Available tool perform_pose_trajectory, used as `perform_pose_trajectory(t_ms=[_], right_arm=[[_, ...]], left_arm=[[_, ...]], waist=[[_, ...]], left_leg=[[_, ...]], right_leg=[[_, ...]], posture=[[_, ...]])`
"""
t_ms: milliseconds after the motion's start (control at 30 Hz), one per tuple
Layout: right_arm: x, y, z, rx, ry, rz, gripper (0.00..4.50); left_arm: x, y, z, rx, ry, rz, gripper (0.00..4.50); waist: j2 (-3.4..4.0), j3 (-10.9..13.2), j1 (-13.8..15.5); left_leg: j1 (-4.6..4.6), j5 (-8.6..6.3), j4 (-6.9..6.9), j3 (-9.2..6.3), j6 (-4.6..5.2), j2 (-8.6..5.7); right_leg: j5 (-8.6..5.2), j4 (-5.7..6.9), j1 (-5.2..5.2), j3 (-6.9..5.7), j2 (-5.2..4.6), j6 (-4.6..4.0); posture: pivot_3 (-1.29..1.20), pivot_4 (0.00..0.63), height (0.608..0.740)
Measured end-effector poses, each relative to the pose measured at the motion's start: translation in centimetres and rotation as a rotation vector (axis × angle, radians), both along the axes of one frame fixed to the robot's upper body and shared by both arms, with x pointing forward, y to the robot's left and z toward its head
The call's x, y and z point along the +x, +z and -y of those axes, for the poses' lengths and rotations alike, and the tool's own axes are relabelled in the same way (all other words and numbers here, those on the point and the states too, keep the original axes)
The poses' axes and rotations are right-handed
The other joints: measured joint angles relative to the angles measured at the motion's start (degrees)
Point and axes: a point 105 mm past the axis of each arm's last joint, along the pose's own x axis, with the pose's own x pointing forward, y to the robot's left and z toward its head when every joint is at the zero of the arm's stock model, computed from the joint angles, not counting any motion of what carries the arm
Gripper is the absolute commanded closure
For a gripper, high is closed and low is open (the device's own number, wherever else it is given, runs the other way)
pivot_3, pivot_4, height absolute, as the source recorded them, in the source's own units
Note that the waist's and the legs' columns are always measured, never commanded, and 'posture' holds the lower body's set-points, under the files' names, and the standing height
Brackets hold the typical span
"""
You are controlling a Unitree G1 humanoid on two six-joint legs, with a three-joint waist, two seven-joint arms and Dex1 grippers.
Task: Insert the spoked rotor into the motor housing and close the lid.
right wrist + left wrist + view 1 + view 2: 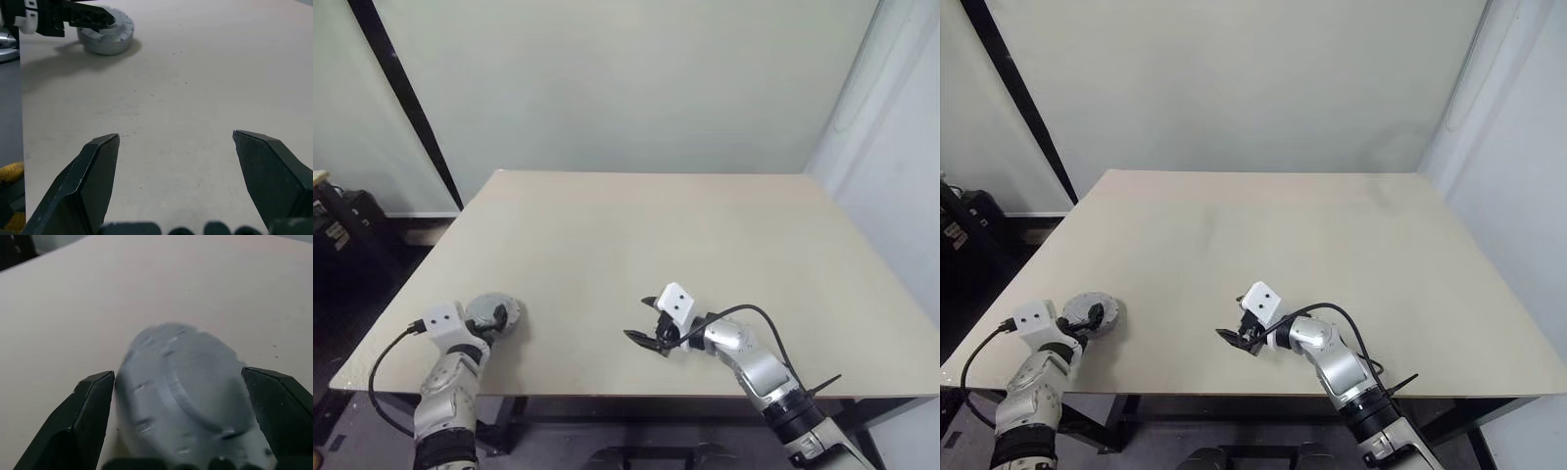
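only the right gripper is open and empty; the left one grips a disc. the left gripper (494, 318) sits at the near left corner of the table (636, 235), its two black fingers (85, 416) closed on either side of a round grey disc; the fingertips meet the disc's wall, so i'd say it is held rather than let go. that disc looks to be the motor housing (106, 35) with the lid (188, 377) already seated on top, resting flat on the table close to the near edge. i judge it is held there because the left arm reaches that corner most easily.

the right gripper (649, 328) hovers low near the middle of the near edge, well apart from the disc, pointing across toward it, fingers empty. it seems to be simply waiting out of the way.

the assembly itself is a shallow pale grey puck with a slightly raised flat centre and small dark notches spaced around its side wall. no copper windings or spoked rotor are visible, which fits them being shut inside, though i cannot confirm that. whether the lid is fully pressed home i cannot tell from here.
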Motion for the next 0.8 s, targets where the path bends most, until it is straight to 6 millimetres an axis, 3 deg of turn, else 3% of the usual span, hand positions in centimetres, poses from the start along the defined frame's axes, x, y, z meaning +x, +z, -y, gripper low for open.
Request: perform_pose_trajectory(t_ms=[133, 300, 400, 567, 633, 733, 800], right_arm=[[0.3, 0.1, 0.4, 0.002, -0.023, 0.004, 0.47], [1.4, 0.3, 2.1, -0.001, -0.099, 0.016, 0.47], [2.1, 0.4, 3.4, -0.007, -0.145, 0.023, 0.47], [3.1, 0.1, 6.4, -0.040, -0.239, -0.002, 0.47], [3.4, 0.0, 8.1, -0.045, -0.303, -0.013, 0.47], [3.5, -0.4, 11.0, -0.064, -0.398, -0.025, 0.47], [3.2, -0.8, 12.4, -0.071, -0.439, -0.037, 0.47]], left_arm=[[-0.2, 0.9, 0.5, 0.076, -0.022, 0.007, 0.06], [0.4, 4.0, 1.8, 0.236, -0.127, 0.055, 0.06], [1.3, 6.2, 4.4, 0.292, -0.291, 0.098, 0.06], [1.9, 7.5, 12.9, 0.212, -0.759, 0.117, 0.06], [1.4, 7.4, 15.4, 0.173, -0.889, 0.116, 0.06], [0.8, 6.4, 17.1, 0.146, -0.987, 0.072, 0.06], [0.8, 5.9, 17.1, 0.140, -0.986, 0.054, 0.06]], waist=[[-0.01, 0.0, 0.0], [-0.01, 0.0, 0.0], [0.02, 0.0, 0.0], [0.03, 0.0, 0.0], [0.04, 0.0, -0.1], [0.06, 0.0, -0.1], [0.07, 0.0, -0.1]], left_leg=[[0.00, 0.00, 0.00, 0.01, 0.00, 0.00], [0.01, 0.01, 0.00, 0.02, -0.01, 0.01], [0.02, 0.02, 0.02, 0.05, -0.02, -0.01], [0.01, 0.02, 0.05, 0.08, -0.01, -0.01], [0.02, 0.02, 0.02, 0.08, 0.00, 0.00], [0.03, 0.02, -0.03, 0.13, 0.01, 0.07], [0.04, 0.02, -0.04, 0.11, 0.01, 0.09]], right_leg=[[0.01, 0.01, 0.02, 0.01, -0.01, -0.01], [0.02, 0.05, 0.01, 0.00, 0.00, -0.04], [0.01, 0.05, 0.03, 0.02, 0.00, -0.04], [0.01, 0.05, 0.06, 0.04, 0.00, -0.05], [0.01, 0.05, 0.06, 0.04, 0.00, -0.05], [0.02, 0.06, -0.01, 0.08, 0.07, -0.05], [0.02, 0.08, -0.01, 0.06, 0.09, -0.06]], posture=[[0.00, 0.000, 0.740], [0.00, 0.000, 0.740], [0.00, 0.000, 0.740], [0.00, 0.000, 0.740], [0.00, 0.000, 0.740], [0.00, 0.000, 0.740], [0.00, 0.000, 0.740]])
